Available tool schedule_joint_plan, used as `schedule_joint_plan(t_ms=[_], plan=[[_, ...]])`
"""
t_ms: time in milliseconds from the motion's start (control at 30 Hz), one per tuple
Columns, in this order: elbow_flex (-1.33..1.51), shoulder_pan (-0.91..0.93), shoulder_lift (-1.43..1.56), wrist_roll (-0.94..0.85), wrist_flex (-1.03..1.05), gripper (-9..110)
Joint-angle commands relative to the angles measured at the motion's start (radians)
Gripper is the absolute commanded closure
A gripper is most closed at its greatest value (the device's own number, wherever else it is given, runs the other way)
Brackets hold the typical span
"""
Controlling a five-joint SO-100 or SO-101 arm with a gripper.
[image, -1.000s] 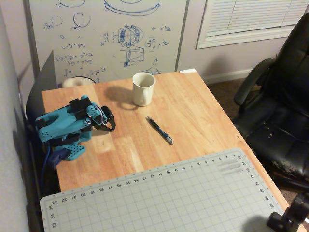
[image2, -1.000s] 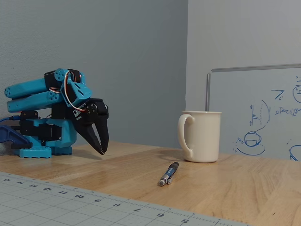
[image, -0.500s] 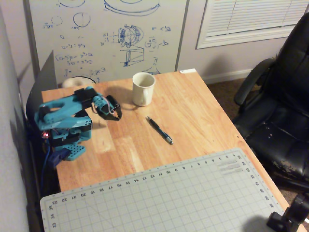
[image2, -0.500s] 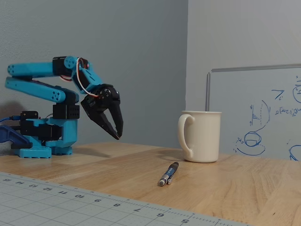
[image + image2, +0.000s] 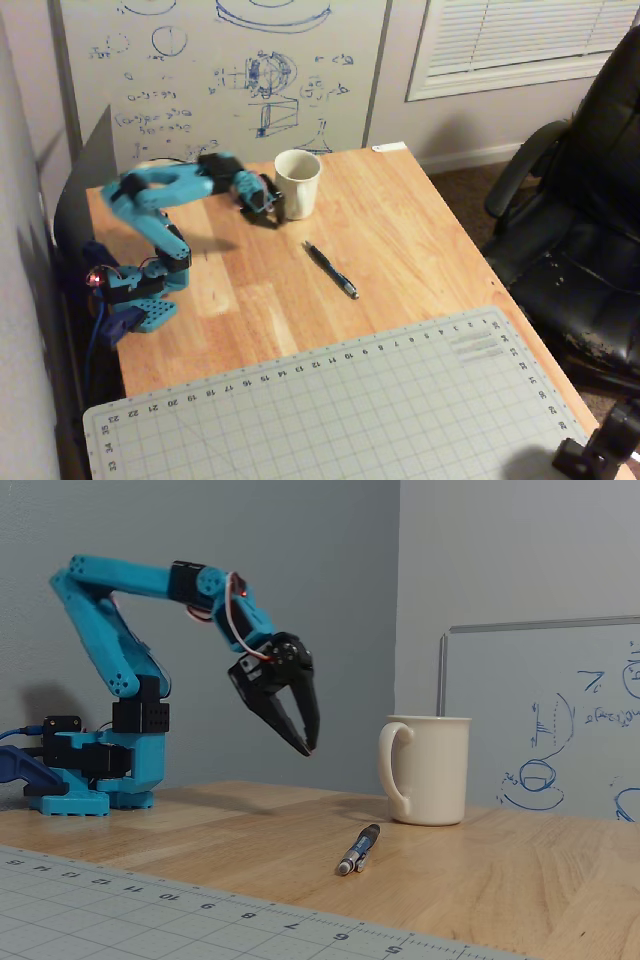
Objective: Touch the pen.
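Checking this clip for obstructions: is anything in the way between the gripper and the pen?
Nothing visible blocks it. The gripper hangs in the air above the table, and the pen lies on bare wood below it. The white mug stands beside that path, not across it.

High overhead; low tabletop side view

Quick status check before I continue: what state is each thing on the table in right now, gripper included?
gripper: raised in the air, fingers close together at the tips, holding nothing, not touching the pen.
pen: lying flat on the wooden table, untouched.
white mug: upright on the table, handle toward the arm in the fixed view; contents not visible.
cutting mat: lying flat at the near edge of the table, nothing on it.
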Motion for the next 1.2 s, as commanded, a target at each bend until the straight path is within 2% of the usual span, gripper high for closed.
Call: schedule_joint_plan(t_ms=[0,233,633,1167], plan=[[-0.242,0.015,-0.184,0.008,-0.02,101],[-0.462,0.086,-0.431,-0.006,-0.02,101],[-0.621,0.143,-0.612,-0.008,-0.02,101],[-0.672,0.186,-0.762,-0.009,-0.02,101]])
